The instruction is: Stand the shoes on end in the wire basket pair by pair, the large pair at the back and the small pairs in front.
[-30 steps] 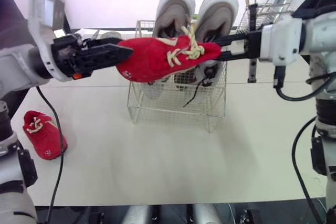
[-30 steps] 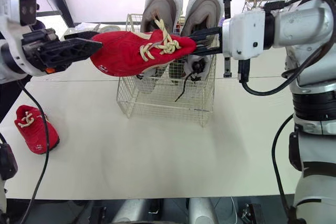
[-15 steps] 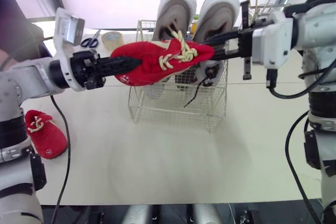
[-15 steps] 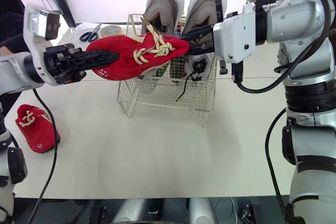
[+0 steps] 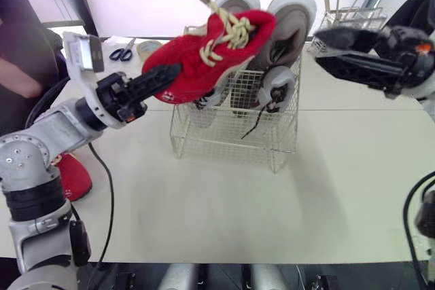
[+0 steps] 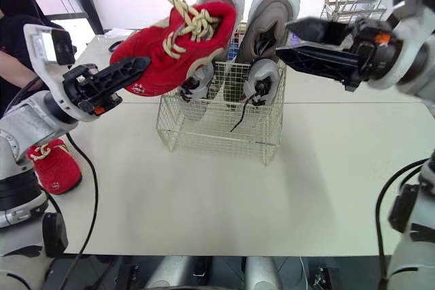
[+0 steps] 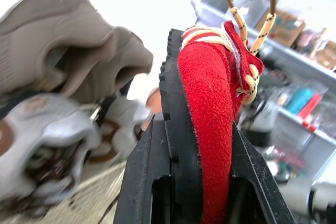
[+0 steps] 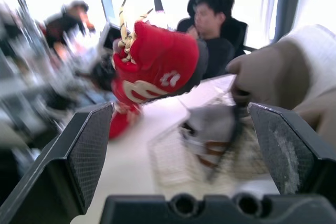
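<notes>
A red shoe with cream laces (image 5: 204,59) hangs in the air over the wire basket (image 5: 231,137), heel tilted up and to the right. My left gripper (image 5: 163,78) is shut on its toe end, the sole against one finger (image 7: 147,171). The large grey pair (image 5: 292,22) stands on end at the back of the basket. To the right of the basket my right gripper (image 5: 318,47) is open and apart from the shoe (image 8: 157,66), nothing between its fingers (image 8: 86,150). The other red shoe (image 6: 54,168) lies on the table at the far left.
Scissors (image 5: 122,52) and a roll of tape (image 5: 146,47) lie at the back left of the white table. A wire rack with sticks (image 5: 346,17) stands at the back right. A person sits beyond the table's left side (image 5: 20,52).
My right gripper has let go of the red shoe, opened wide and drawn back to the right. My left gripper has closed on the shoe and swung its heel upward.
</notes>
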`<state>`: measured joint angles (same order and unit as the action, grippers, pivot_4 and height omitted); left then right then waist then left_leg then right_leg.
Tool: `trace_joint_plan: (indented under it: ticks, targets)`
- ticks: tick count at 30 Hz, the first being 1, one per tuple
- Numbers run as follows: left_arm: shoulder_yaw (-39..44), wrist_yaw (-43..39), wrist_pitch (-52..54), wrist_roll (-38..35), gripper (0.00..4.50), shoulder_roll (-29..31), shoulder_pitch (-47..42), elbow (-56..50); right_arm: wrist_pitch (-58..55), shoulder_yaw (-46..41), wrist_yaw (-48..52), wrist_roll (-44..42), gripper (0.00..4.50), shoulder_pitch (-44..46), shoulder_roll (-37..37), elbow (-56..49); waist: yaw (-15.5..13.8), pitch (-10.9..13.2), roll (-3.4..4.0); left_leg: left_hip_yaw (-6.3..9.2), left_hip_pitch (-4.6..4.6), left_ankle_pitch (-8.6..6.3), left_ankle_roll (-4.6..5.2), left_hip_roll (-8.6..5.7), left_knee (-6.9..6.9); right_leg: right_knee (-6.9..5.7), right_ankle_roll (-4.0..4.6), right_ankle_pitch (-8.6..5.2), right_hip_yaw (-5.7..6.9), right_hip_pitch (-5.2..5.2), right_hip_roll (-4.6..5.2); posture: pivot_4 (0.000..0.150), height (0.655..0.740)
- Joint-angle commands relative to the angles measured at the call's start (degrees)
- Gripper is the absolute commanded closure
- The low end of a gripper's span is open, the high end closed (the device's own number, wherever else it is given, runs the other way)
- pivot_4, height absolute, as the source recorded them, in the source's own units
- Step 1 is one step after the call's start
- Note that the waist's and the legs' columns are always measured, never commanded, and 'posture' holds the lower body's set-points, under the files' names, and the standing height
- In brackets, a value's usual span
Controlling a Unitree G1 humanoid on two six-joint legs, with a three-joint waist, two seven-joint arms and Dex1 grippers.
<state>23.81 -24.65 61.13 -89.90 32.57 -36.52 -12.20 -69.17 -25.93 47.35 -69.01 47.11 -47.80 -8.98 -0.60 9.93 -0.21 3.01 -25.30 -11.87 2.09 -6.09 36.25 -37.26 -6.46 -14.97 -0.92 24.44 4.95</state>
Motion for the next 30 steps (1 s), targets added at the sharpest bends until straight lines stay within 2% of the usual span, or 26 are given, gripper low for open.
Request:
trace_joint_plan:
  ticks: [1, 4, 8, 12, 16, 19, 25, 26, 27, 30]
  targets:
    - [-0.54, 2.32, -4.0, -2.98, 4.24, -1.99, -1.42, -1.8, 0.49, -2.2, -17.04, -15.37, 0.04, -3.08, 7.77, -4.2, 0.02, -0.02, -0.01, 0.0, 0.0, 0.01, -0.01, 0.0, 0.01, -0.01, 0.0, 0.0, 0.0, 0.0, -0.01, 0.15, 0.74]
    - [-2.23, 3.24, -5.44, -3.25, 4.24, -3.77, -2.36, -1.79, 5.87, 1.44, -29.85, -24.27, 0.04, -4.6, 15.93, -6.82, 0.1, -0.01, -0.01, -0.03, -0.02, 0.2, -0.3, -0.01, 0.04, -0.04, -0.01, 0.01, -0.01, 0.02, -0.01, 0.15, 0.74]
    - [-3.58, 3.49, -6.39, -3.63, 4.24, -4.57, -2.68, -1.78, 9.98, 5.41, -35.79, -26.63, 0.04, -4.43, 19.56, -10.02, 0.05, -0.02, -0.01, -0.02, -0.02, 0.22, -0.32, -0.02, 0.06, -0.06, -0.01, 0.01, 0.0, 0.02, -0.02, 0.15, 0.74]
    - [-5.15, 4.66, -7.74, -3.69, 4.24, -6.25, -2.72, -2.49, 16.25, 10.44, -40.97, -26.94, 0.04, -1.75, 26.35, -11.29, 0.25, -0.02, -0.01, -0.03, -0.01, 0.21, -0.3, -0.03, 0.12, -0.06, -0.01, 0.01, 0.0, -0.02, -0.04, 0.15, 0.74]
    - [-5.71, 5.04, -8.31, -3.86, 4.24, -6.53, -2.24, -2.88, 19.24, 12.19, -42.26, -25.63, 0.04, -0.91, 27.88, -11.22, 0.31, -0.02, -0.01, 0.0, -0.01, 0.22, -0.31, -0.01, 0.12, -0.12, -0.01, 0.01, 0.0, 0.01, -0.09, 0.15, 0.74]
    - [-6.18, 5.15, -8.49, -3.76, 4.24, -6.49, -1.58, -3.29, 21.65, 13.52, -42.29, -24.53, 0.91, 0.31, 29.16, -10.77, 0.41, -0.02, -0.01, -0.01, -0.01, 0.22, -0.3, -0.01, 0.12, -0.11, -0.01, 0.01, 0.0, 0.0, -0.1, 0.15, 0.74]
    - [-7.44, 7.26, -7.31, -6.31, 4.24, -4.47, -0.31, -2.8, 23.36, 14.82, -42.21, -24.25, 3.8, 1.31, 29.78, -10.28, 0.96, -0.02, -0.01, 0.01, -0.01, 0.21, -0.3, 0.03, 0.11, -0.12, -0.01, 0.0, -0.01, 0.01, -0.16, 0.15, 0.74]
    - [-7.82, 7.35, -7.0, -5.94, 4.24, -3.78, -0.13, -2.71, 23.35, 14.88, -42.19, -24.29, 3.99, 1.29, 29.51, -10.19, 1.07, -0.02, -0.01, 0.02, -0.01, 0.21, -0.3, 0.03, 0.11, -0.12, -0.01, 0.01, -0.01, 0.01, -0.16, 0.15, 0.74]
    - [-8.19, 7.2, -6.81, -5.15, 4.24, -3.12, 0.12, -2.84, 23.27, 14.91, -42.12, -24.33, 4.01, 1.29, 29.16, -10.1, 1.21, -0.02, -0.01, 0.02, -0.01, 0.21, -0.29, 0.03, 0.11, -0.12, -0.01, 0.0, -0.01, 0.01, -0.16, 0.15, 0.74]
    - [-8.51, 6.44, -6.09, -5.17, 2.76, -1.06, 1.22, -3.47, 22.08, 14.84, -41.81, -24.25, 4.01, 1.64, 26.82, -9.51, 1.31, -0.02, 0.0, 0.02, -0.01, 0.2, -0.27, 0.03, 0.09, -0.13, 0.0, 0.0, -0.01, 0.02, -0.17, 0.15, 0.74]
